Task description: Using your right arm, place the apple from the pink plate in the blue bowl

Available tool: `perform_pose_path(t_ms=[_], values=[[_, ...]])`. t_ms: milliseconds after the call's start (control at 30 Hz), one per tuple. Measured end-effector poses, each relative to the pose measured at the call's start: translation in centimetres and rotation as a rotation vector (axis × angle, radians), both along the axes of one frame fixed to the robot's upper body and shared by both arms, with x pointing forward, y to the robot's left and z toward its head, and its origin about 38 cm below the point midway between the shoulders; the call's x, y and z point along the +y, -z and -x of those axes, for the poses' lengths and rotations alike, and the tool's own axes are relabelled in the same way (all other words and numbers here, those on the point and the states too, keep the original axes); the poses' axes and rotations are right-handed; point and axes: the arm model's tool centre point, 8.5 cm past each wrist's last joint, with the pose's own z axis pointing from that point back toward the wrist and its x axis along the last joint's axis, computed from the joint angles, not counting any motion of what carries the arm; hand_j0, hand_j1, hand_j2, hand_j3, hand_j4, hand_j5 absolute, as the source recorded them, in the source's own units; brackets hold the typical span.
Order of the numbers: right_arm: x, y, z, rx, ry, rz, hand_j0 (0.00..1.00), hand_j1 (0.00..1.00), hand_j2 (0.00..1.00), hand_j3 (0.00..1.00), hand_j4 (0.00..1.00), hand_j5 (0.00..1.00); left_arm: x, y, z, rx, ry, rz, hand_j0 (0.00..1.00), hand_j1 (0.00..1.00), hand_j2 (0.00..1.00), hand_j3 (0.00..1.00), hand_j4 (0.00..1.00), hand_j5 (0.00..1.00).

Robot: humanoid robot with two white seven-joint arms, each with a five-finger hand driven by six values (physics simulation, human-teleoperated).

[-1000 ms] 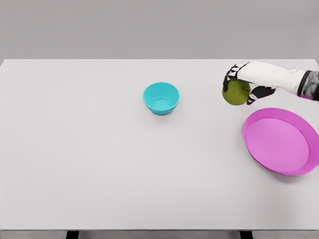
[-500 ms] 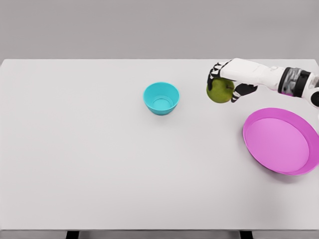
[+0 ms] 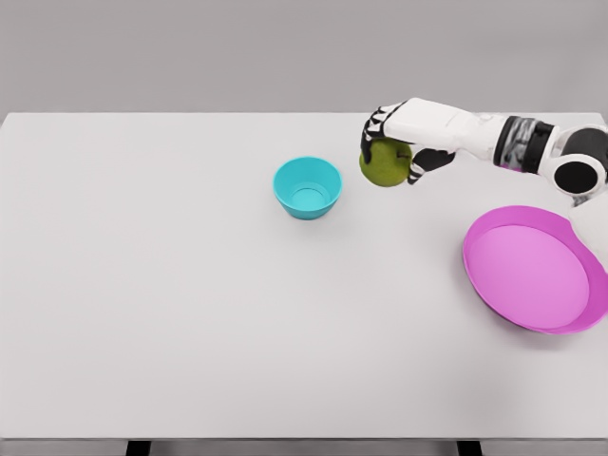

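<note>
I am seeing the right hand (image 3: 391, 142) gripping the green apple (image 3: 384, 163) from above, fingers curling around it. Blue bowl (image 3: 307, 187) is sitting just to the hand's left, apart from the apple. Pink plate (image 3: 581, 319) is lying well behind the hand, toward the table's (image 3: 171, 304) right edge.

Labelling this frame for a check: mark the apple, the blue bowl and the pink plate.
apple (image 3: 383, 164), head view, on its green front below the fingers.
blue bowl (image 3: 307, 178), head view, on the near part of its rim.
pink plate (image 3: 494, 225), head view, on its upper left rim.
</note>
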Motion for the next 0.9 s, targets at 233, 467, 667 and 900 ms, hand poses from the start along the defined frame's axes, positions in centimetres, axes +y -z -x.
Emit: perform_pose_path(t_ms=[233,467,667,900], values=[[2.4,-0.5,-0.6,-0.015,-0.026,-0.018,0.38,0.38,0.38,0.38,0.38,0.38,0.0,0.0,0.0,0.000,0.000,0.000,1.00,1.00,1.00,1.00,1.00,1.00],[4.3,0.1,-1.0,-0.010,-0.039,-0.019,0.38,0.38,0.38,0.38,0.38,0.38,0.0,0.0,0.0,0.000,0.000,0.000,1.00,1.00,1.00,1.00,1.00,1.00],[5.9,-0.1,-1.8,-0.013,-0.046,-0.015,0.38,0.38,0.38,0.38,0.38,0.38,0.0,0.0,0.0,0.000,0.000,0.000,1.00,1.00,1.00,1.00,1.00,1.00],[7.0,0.8,-2.6,0.011,-0.042,0.008,0.38,0.38,0.38,0.38,0.38,0.38,0.0,0.0,0.0,0.000,0.000,0.000,1.00,1.00,1.00,1.00,1.00,1.00]])
